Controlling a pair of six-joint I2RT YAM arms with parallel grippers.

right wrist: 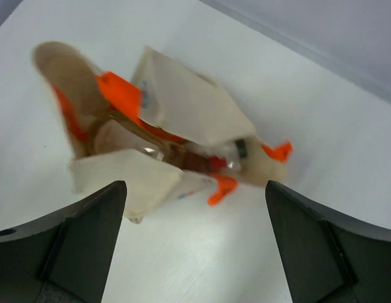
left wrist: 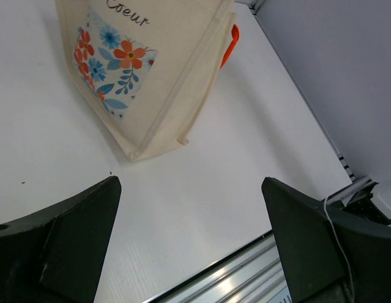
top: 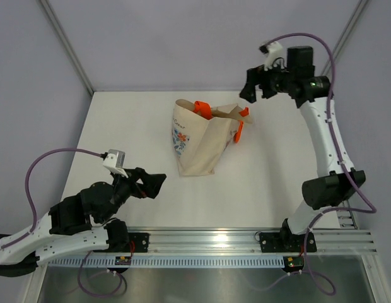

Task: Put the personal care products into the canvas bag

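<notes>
The bag (top: 198, 142) sits on the table (top: 120, 132), a little past its middle and toward the far edge. Its flower print (top: 180, 136) faces the left side, and its orange handles (top: 205, 109) flop at the far end and over the right side. In your left wrist view the bag (left wrist: 151, 76) fills the top of the picture, with the print (left wrist: 110, 63) turned toward the camera and one bottom corner touching the table.

Your right gripper (top: 252, 91) hangs above the far right part of the table, just beside the bag's mouth, fingers spread wide and gripping nothing. From its wrist camera you look down into the bag (right wrist: 183, 110). The cloth is folded inward, a handle (right wrist: 120, 91) lies across the opening, and clear things lie inside, blurred, one with a bit of red. You cannot tell which is which.

Your left gripper (top: 154, 183) is raised near the front left, well apart from the bag and pointing toward it, fingers (left wrist: 69, 240) released, with bare table between them.
</notes>
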